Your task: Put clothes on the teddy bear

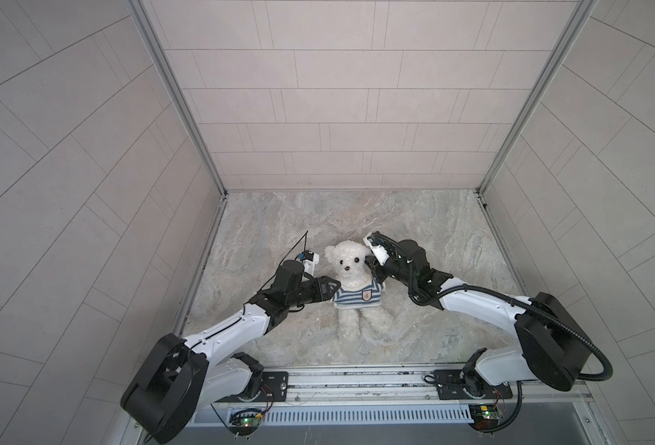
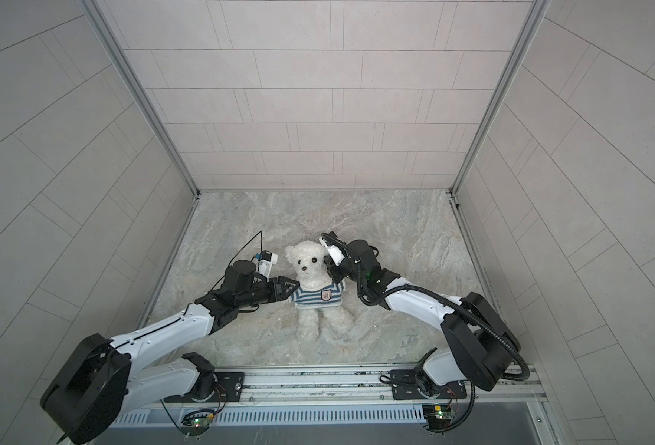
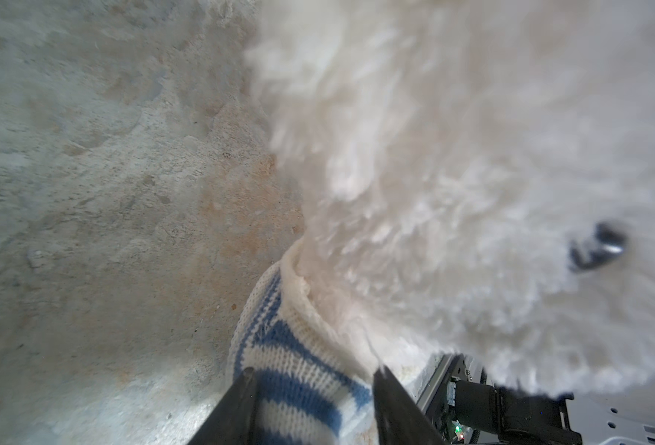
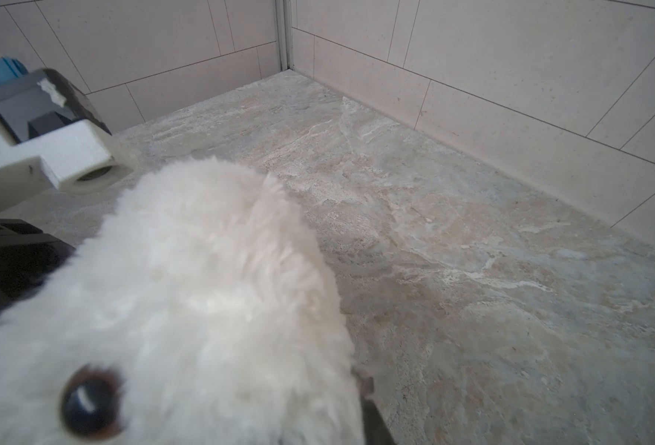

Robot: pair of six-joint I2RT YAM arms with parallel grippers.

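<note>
Two end effectors flank the teddy bear point(image 1: 347, 266). It lies face-up on the table point(image 1: 433, 250), head toward the back wall, legs toward the arm bases.

The striped shirt point(image 1: 356, 298) already covers the torso, badge point(image 1: 367, 296) up, collar at the neck.

The left end effector point(image 3: 312, 385) is closed on the shirt's sleeve point(image 3: 298, 358) at the bear's shoulder, one finger on each side of the knit. The likely reason is to tug the sleeve along the arm or square the fabric. No paw shows on that side, so whether the arm is through cannot be told.

The right end effector point(image 1: 374, 271) sits against the side of the head point(image 4: 202, 289). Only one fingertip point(image 4: 370, 408) shows in the right wrist view, just beside the fur, so open or closed cannot be told. Its likely role is steadying the head so the soft body does not slide while the sleeve is pulled.

Judgement: the task is near its end, with only straightening of the shirt left.
</note>
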